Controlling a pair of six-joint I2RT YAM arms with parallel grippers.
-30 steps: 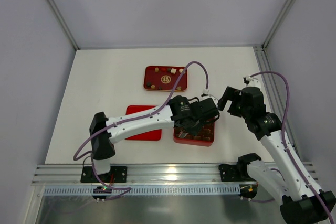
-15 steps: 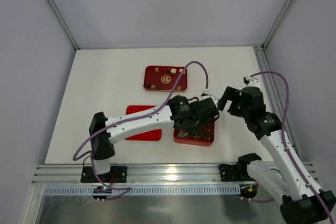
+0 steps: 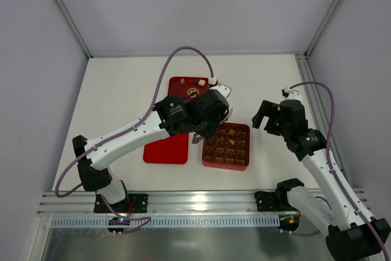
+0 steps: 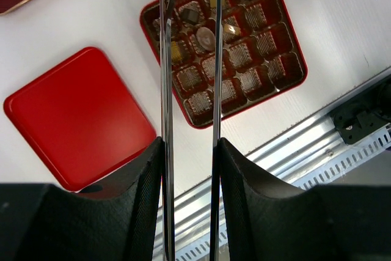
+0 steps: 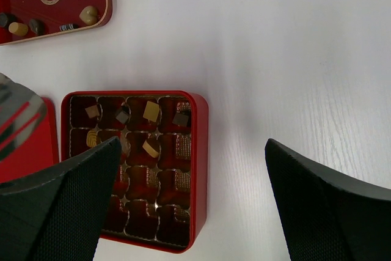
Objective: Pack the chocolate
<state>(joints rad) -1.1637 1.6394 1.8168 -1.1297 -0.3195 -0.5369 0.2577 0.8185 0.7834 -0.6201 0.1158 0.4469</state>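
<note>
The red gridded box (image 3: pixel 226 164) sits open on the white table, with several chocolate pieces (image 5: pixel 152 111) in its far cells; the near cells (image 4: pixel 269 41) show bare liners. More chocolate (image 5: pixel 90 14) lies on the red tray (image 3: pixel 177 84) behind it. My left gripper (image 3: pixel 197 137) hangs above the box's left edge. Its two long thin metal fingers (image 4: pixel 166 59) stand apart, with nothing between them. My right gripper (image 3: pixel 264 117) hovers to the right of the box, wide open and empty (image 5: pixel 192 145).
A flat red lid (image 3: pixel 166 146) lies just left of the box. The aluminium rail (image 3: pixel 201 200) runs along the table's near edge. White walls and frame posts close in the back and sides.
My left arm has lifted off the box and swung back toward the left, so more of the cells now show. The right arm has not moved.
</note>
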